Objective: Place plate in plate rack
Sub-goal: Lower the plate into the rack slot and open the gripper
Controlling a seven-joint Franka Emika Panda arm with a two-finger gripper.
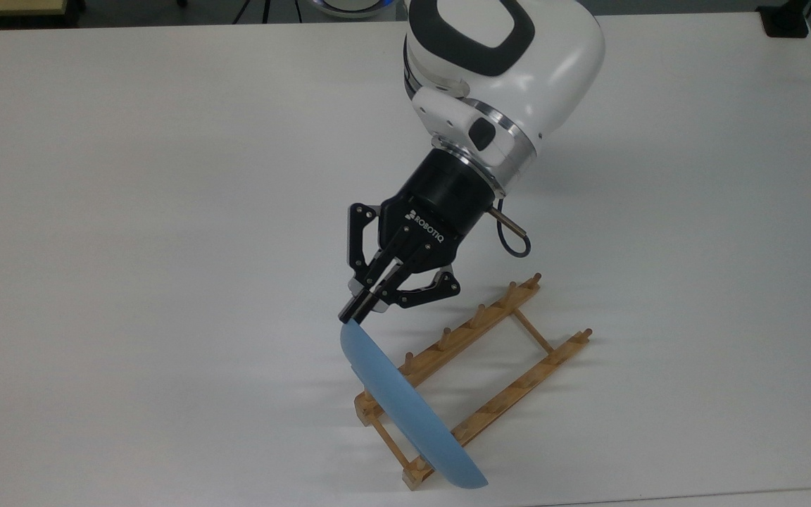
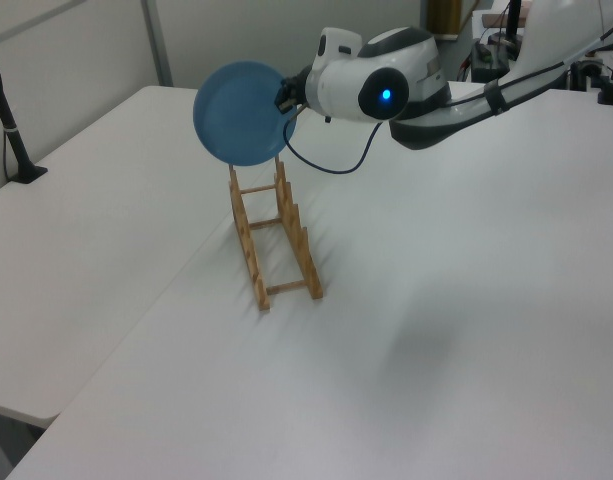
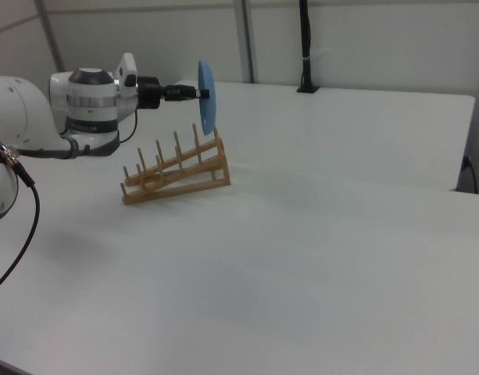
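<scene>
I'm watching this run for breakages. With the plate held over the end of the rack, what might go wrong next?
The gripper pinches only the rim of the plate, so the plate could pivot or slip out. In the right view the plate hangs at the very end of the plate rack; lowered there, it might catch the end pegs or miss the slot and tip the light rack.

The near end of the light-brown wooden pegged plate rack (image 1: 479, 377) is partly covered in the top view by the round light-blue glossy plate (image 1: 405, 412). The rack's far pegs are likewise hidden behind it in the left view. The white robot arm (image 3: 20, 117) is cut off by the right view's left edge.
</scene>
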